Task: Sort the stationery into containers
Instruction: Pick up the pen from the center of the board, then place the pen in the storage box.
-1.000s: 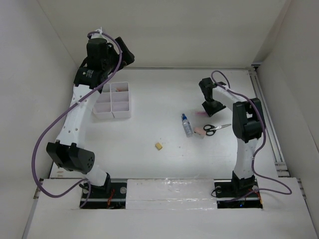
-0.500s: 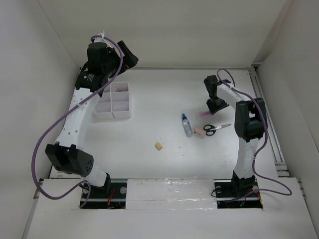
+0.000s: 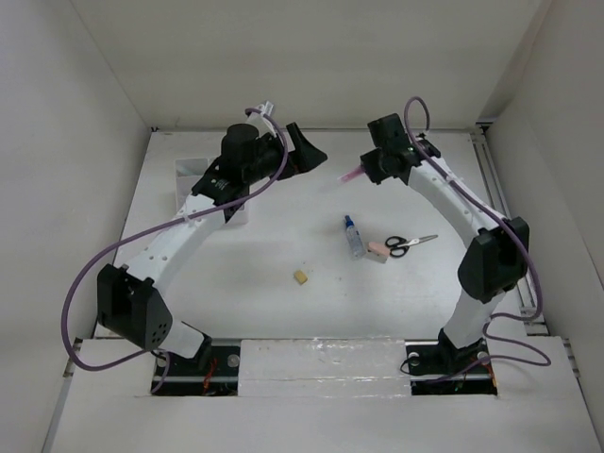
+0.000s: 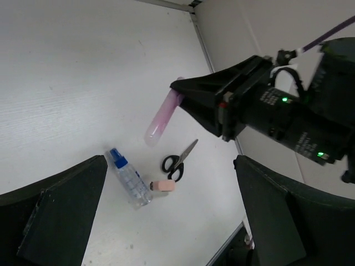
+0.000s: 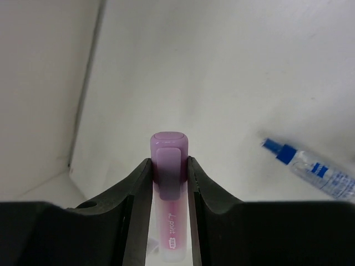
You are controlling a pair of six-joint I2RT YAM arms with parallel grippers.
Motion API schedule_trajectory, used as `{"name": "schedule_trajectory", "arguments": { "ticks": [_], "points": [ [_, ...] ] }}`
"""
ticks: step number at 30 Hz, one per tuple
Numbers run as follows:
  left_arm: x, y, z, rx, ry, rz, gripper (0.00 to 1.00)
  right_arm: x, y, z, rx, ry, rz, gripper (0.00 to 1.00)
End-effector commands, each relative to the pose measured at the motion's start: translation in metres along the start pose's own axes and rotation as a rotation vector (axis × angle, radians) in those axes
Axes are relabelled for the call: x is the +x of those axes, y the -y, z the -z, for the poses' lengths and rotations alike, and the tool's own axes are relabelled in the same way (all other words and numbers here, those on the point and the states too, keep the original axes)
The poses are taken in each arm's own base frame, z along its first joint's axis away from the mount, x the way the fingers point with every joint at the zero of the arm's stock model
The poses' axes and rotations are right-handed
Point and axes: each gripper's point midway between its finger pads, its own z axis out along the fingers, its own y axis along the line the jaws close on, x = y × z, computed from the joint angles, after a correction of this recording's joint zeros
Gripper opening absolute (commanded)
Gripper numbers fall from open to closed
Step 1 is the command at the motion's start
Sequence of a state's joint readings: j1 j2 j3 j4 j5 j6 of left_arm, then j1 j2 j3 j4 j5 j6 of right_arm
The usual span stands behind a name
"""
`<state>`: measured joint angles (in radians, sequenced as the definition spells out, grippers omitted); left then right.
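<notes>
Right gripper (image 5: 170,166) clamped on pink highlighter (image 4: 162,118), raised over far-middle desk (image 3: 283,236), free end toward left gripper (image 3: 307,151), which is wide open just left of it; likely a handover: left must close, right release, then tray (image 3: 192,168) far left.

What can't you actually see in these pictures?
1. White tray, top view: the left arm covers nearly all of it, so its contents are hidden.
2. Pink highlighter, top view: its held end is hidden by the right gripper.
3. Bottle, right wrist view: cut off by the right edge; label too small to read.
</notes>
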<state>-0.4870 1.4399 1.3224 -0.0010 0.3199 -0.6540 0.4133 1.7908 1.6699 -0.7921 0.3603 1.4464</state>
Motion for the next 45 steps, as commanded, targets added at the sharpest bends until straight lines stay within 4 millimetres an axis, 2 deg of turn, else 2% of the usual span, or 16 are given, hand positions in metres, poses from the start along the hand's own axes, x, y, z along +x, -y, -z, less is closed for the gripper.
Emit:
{"name": "schedule_trajectory", "arguments": {
  "ticks": [1, 4, 6, 7, 8, 10, 14, 16, 21, 24, 28, 31, 34, 39, 40, 45],
  "points": [
    [-0.024, 0.022, 0.012, 0.102, 0.083, -0.073, 0.99, 0.003, -0.04, 0.03, -0.188, -0.019, 0.062, 0.0],
    [-0.012, 0.013, 0.01, 0.107, 0.067, -0.08, 0.99, 0.014, -0.028, 0.043, -0.212, -0.071, 0.08, 0.0],
    [-0.01, 0.019, 0.02, 0.159, 0.109, -0.071, 0.99, 0.026, -0.031, 0.052, -0.285, -0.152, -0.003, 0.0],
    [-0.004, 0.016, 0.02, 0.188, 0.136, -0.041, 0.99, 0.038, -0.005, 0.04, -0.245, -0.189, -0.025, 0.0],
    [-0.003, 0.019, 0.022, 0.219, 0.146, -0.031, 0.99, 0.04, -0.009, 0.059, -0.285, -0.227, -0.138, 0.0],
    [-0.005, 0.026, 0.026, 0.268, 0.177, -0.017, 0.99, 0.048, -0.012, 0.073, -0.349, -0.256, -0.253, 0.0],
    [0.005, 0.039, 0.021, 0.272, 0.194, -0.034, 0.99, 0.046, -0.008, 0.092, -0.377, -0.256, -0.484, 0.0],
    [0.0, 0.04, 0.021, 0.274, 0.221, -0.048, 0.99, 0.04, -0.003, 0.094, -0.339, -0.235, -0.52, 0.0],
    [0.008, 0.032, 0.014, 0.238, 0.168, -0.11, 0.99, 0.02, -0.028, 0.103, -0.416, -0.218, -0.546, 0.0],
    [0.02, 0.034, 0.015, 0.275, 0.127, -0.13, 0.99, 0.016, -0.023, 0.088, -0.364, -0.249, -0.562, 0.0],
    [0.038, 0.022, 0.013, 0.303, 0.12, -0.138, 0.99, 0.029, -0.009, 0.075, -0.327, -0.329, -0.643, 0.0],
    [0.039, 0.03, 0.017, 0.367, 0.146, -0.177, 0.99, 0.029, -0.014, 0.083, -0.37, -0.363, -0.717, 0.0],
    [0.051, 0.02, 0.014, 0.389, 0.155, -0.198, 0.99, 0.031, -0.017, 0.086, -0.396, -0.402, -0.76, 0.0],
    [0.064, 0.038, 0.02, 0.485, 0.251, -0.244, 0.99, 0.038, -0.034, 0.105, -0.455, -0.502, -0.785, 0.0],
    [0.066, 0.032, 0.015, 0.448, 0.272, -0.246, 0.99, 0.039, -0.036, 0.108, -0.463, -0.515, -0.783, 0.0],
    [0.079, 0.046, 0.003, 0.419, 0.307, -0.252, 0.99, 0.053, -0.047, 0.122, -0.495, -0.592, -0.789, 0.0]
  ]
}}
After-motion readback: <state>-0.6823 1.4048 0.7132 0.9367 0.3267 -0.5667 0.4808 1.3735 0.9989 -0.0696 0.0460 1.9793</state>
